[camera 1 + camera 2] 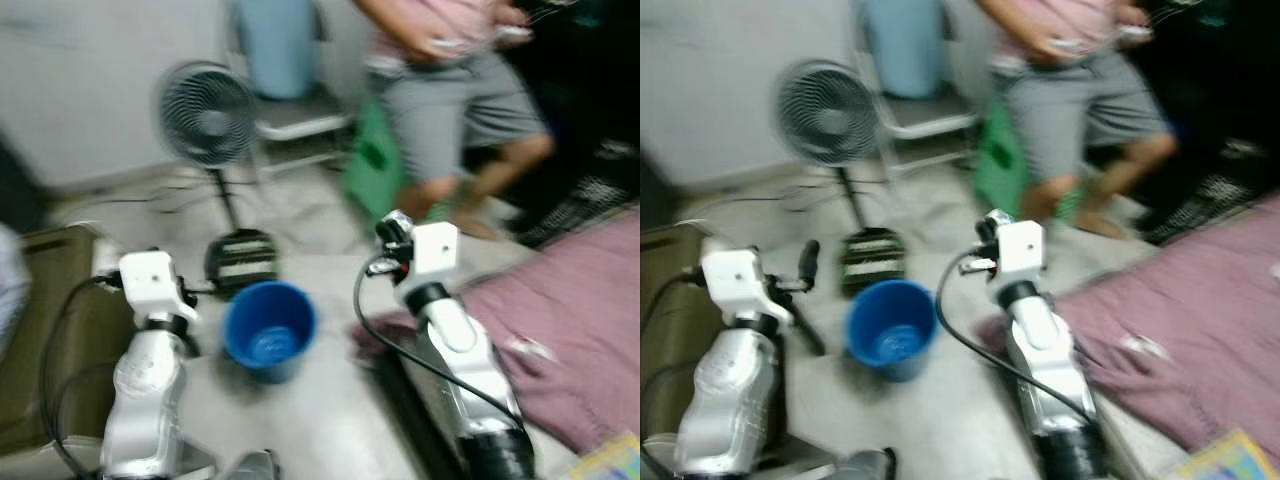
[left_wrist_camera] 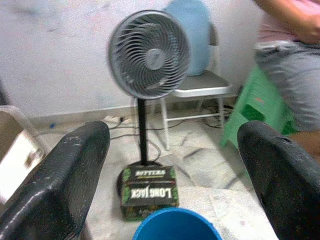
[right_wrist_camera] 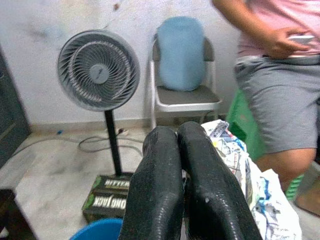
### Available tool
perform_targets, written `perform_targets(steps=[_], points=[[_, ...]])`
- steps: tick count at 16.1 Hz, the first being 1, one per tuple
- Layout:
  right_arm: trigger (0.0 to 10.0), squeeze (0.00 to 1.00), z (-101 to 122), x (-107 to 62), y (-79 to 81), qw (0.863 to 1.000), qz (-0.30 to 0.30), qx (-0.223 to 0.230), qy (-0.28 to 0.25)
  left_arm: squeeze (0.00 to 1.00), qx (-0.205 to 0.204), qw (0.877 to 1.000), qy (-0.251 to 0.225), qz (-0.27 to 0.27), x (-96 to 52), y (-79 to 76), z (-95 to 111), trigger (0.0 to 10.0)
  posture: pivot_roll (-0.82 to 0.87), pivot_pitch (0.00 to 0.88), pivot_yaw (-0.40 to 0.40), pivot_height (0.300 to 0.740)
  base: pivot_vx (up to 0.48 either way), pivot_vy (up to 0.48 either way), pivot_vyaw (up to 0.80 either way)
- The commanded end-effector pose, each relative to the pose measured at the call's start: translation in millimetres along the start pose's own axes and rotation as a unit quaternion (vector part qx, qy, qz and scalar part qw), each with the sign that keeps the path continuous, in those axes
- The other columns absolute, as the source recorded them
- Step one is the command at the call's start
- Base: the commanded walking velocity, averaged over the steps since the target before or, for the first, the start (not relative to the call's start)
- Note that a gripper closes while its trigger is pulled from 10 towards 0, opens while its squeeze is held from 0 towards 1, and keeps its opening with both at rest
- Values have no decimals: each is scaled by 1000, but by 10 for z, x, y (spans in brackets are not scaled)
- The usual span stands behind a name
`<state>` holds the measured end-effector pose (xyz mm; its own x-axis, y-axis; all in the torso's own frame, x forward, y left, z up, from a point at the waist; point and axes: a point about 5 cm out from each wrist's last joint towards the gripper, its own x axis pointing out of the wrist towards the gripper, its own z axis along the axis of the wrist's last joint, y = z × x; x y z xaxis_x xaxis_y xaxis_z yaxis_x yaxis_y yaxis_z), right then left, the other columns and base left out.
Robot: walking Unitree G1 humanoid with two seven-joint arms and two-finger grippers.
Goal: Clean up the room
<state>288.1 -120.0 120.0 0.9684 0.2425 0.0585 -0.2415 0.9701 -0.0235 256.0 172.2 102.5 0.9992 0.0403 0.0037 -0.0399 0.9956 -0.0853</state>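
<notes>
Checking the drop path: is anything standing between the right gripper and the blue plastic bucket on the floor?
Nothing visible does. The round blue plastic bucket stands open between the arms, to the left of the right gripper. The green-and-black box lies behind the bucket, off that path.

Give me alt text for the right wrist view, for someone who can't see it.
The right pincer, fingers shut on a crumpled printed paper, points across a marble floor at a grey fan whose base carries a green box. Behind stand a folding chair with a blue cushion and a person in grey shorts; a blue bucket rim shows below.
</notes>
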Motion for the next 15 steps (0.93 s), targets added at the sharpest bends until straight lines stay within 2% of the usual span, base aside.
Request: perform_targets(steps=[1, 5, 7, 15], points=[[10000, 0, 12, 10, -10, 1000, -3, 2, -1, 0, 2, 1000, 0, -6, -7, -4, 8, 10000, 47, 32, -17, 740, 0, 0, 800], [10000, 0, 10, 12, -12, 1000, -4, 2, 0, 0, 2, 1000, 0, -11, -5, -7, 10, 10000, 48, 31, -16, 740, 0, 0, 800], [10000, 0, 0, 4, -19, 1000, -6, 5, 2, 0, -8, 1000, -6, -27, -22, -31, 18, 10000, 48, 32, -15, 740, 0, 0, 0], [10000, 0, 2, 5, -15, 1000, -3, 7, 1, 0, -13, 999, -5, -37, -35, -44, 22, 10000, 50, 34, -17, 740, 311, 0, 0]])
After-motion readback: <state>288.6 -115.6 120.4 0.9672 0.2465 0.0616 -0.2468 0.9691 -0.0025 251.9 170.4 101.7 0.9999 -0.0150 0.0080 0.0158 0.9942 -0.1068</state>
